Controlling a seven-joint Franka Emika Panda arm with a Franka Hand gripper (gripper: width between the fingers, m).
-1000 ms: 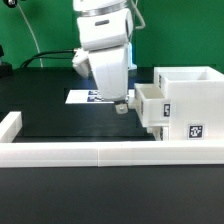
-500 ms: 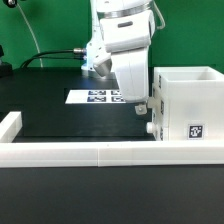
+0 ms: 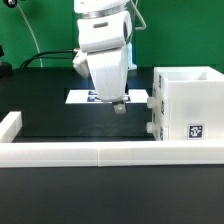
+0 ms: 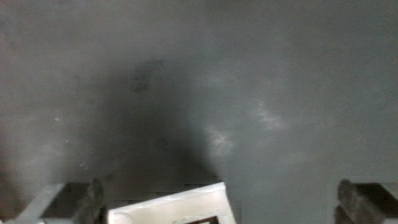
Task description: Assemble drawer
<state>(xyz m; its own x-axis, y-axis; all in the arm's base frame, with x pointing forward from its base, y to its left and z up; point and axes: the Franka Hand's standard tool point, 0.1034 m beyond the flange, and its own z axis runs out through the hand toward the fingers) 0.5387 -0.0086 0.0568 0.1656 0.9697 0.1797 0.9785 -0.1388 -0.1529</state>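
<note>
Exterior view evenly and brightly lit, white drawer (image 3: 187, 103) housing near overexposed with little surface detail, soft shadow on the dark table (image 3: 60, 120) beneath the arm, low resolution, wrist view dim, grainy, blurred, hand (image 4: 224, 204) fingers out of focus

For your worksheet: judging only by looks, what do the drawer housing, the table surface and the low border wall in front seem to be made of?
Drawer housing: probably white plastic, shown by its smooth, even, slightly matte faces and a printed square tag.
Table surface: a black, matte sheet or mat with a few soft reflections; the exact material is unclear.
Border wall: white, smooth and blocky, likely the same plastic.
</note>
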